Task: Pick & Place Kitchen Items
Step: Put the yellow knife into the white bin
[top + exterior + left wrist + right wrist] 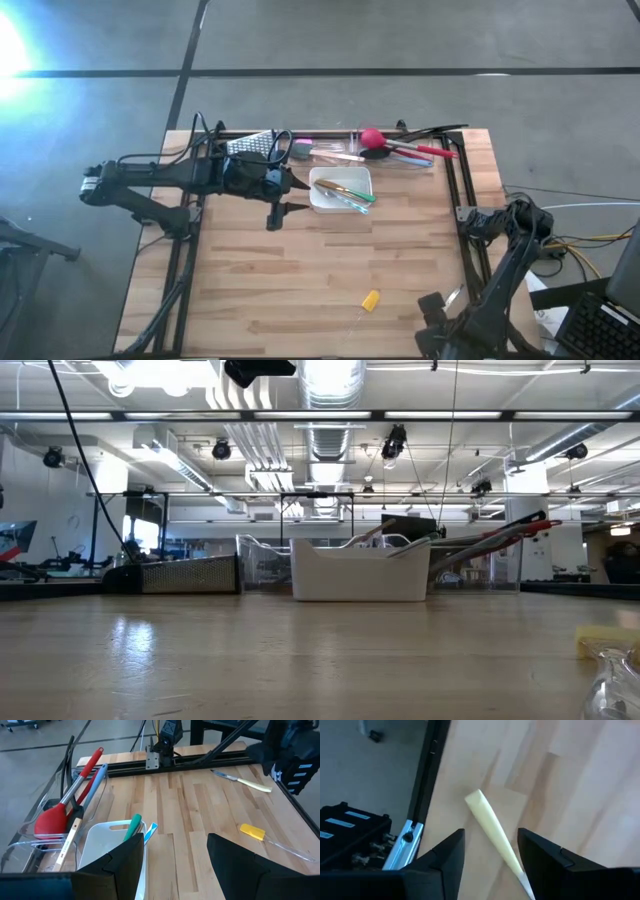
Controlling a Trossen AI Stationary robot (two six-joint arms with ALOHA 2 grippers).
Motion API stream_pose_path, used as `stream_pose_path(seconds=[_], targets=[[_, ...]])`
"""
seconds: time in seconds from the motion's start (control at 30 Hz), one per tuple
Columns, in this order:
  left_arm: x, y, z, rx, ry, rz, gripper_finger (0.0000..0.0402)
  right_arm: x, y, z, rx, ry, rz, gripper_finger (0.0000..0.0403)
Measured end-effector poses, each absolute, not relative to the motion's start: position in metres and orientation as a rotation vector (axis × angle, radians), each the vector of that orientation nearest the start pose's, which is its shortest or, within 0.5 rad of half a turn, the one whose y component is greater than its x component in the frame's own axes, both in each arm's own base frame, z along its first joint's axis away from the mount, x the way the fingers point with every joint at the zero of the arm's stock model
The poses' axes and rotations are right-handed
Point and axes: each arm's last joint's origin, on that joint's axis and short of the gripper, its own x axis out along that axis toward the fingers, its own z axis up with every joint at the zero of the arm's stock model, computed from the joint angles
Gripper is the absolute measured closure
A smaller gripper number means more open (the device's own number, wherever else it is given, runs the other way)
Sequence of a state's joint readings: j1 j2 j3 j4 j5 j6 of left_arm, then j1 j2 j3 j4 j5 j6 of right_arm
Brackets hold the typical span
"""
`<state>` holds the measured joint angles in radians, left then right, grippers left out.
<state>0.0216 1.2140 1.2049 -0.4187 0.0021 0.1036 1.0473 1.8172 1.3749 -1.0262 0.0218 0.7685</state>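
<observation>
Knife (492, 832) handle visible between open right tool (490, 855), left tool (175, 865) open, empty.

A very bright white glare burns at nine o'clock in the top-down view, long ceiling lights (330, 380) shine on the wooden table (300, 660), and the closest things look blurry.

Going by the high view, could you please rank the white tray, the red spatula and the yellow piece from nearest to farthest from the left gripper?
From the left gripper:
1. White tray, right beside the fingers, toward the table's middle.
2. Red spatula, in the clear bin at the back edge.
3. Yellow piece, alone on the front boards, nearer the right arm.
</observation>
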Motion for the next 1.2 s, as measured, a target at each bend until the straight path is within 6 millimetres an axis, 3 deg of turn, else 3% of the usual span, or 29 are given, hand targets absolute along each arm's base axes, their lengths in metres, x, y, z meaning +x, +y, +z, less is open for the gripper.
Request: stream_pose_path(seconds=[0.27, 0.63, 0.9, 1.1, 1.2], targets=[[0.261, 0.006, 0.368, 0.097, 0.429, -0.003, 0.0177, 0.172, 0.297, 0.179, -0.096, 1.398, 0.352, 0.0233], [0.261, 0.006, 0.369, 0.097, 0.429, -0.004, 0.0177, 0.163, 0.285, 0.143, -0.056, 1.416, 0.392, 0.0251], [0.261, 0.006, 0.369, 0.099, 0.429, -0.004, 0.0177, 0.160, 0.278, 0.131, -0.048, 1.403, 0.393, 0.0268], [0.261, 0.006, 0.369, 0.105, 0.429, -0.005, 0.0177, 0.161, 0.275, 0.129, -0.133, 1.348, 0.390, 0.0332], [0.261, 0.006, 0.369, 0.105, 0.429, -0.005, 0.0177, 0.164, 0.273, 0.129, -0.155, 1.337, 0.383, 0.0338]])
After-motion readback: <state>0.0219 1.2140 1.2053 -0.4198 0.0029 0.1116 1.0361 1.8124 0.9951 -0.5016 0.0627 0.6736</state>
